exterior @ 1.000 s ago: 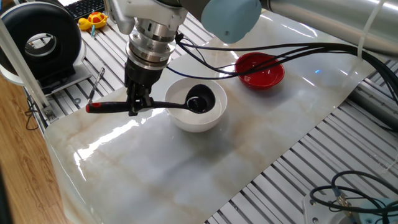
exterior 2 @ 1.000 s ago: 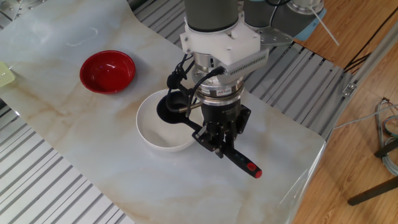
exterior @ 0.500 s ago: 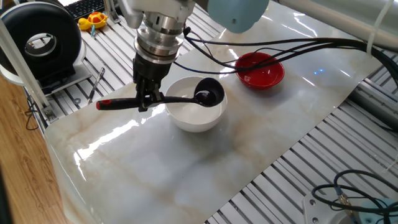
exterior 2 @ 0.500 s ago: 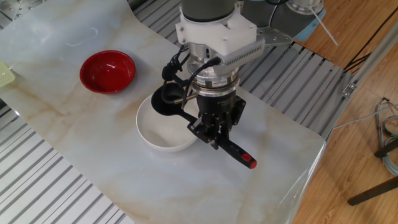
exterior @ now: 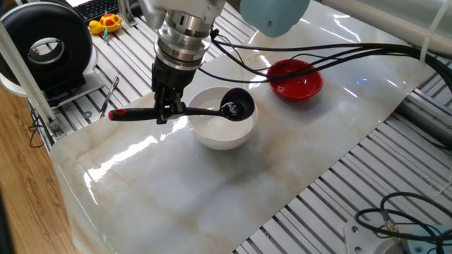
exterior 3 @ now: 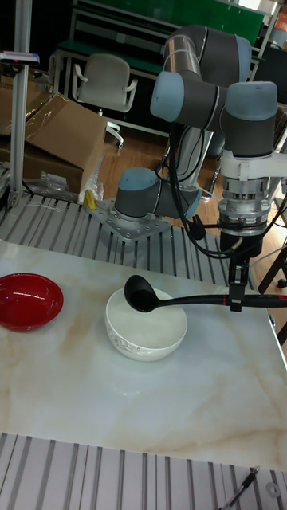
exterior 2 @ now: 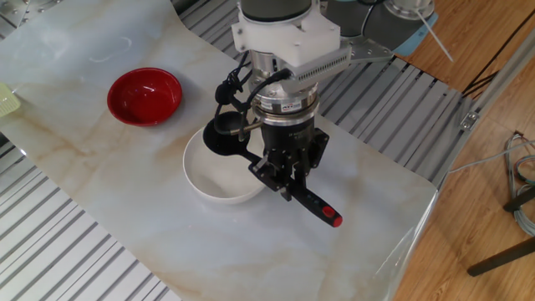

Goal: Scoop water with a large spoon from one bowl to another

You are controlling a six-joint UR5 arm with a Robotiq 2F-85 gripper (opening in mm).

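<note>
The large spoon's black scoop (exterior: pixel 238 104) hovers level just over the far rim of the white bowl (exterior: pixel 222 130), clear of the bowl's inside. A faint glint shows in the scoop; the water itself I cannot make out. My gripper (exterior: pixel 164 113) is shut on the spoon's thin handle near its red end (exterior: pixel 116 115), beside the bowl. The other fixed view shows the gripper (exterior 2: pixel 287 180), the scoop (exterior 2: pixel 224 134) and the white bowl (exterior 2: pixel 209 180). The red bowl (exterior: pixel 295 79) (exterior 2: pixel 144 96) sits apart, beyond the white bowl. The tall view has the scoop (exterior 3: pixel 137 293) above the white bowl (exterior 3: pixel 147 331).
A marble sheet (exterior: pixel 212 190) covers a slatted metal table. A black round device (exterior: pixel 46 46) and a yellow toy (exterior: pixel 106 25) sit at the far left. The arm's cables (exterior: pixel 318 56) hang over the red bowl. The table edge (exterior 2: pixel 418 217) runs near the spoon's red tip.
The spoon has risen slightly above the white bowl and shifted a little toward the red bowl; the gripper rose with it. In the last half second it hardly moved.
</note>
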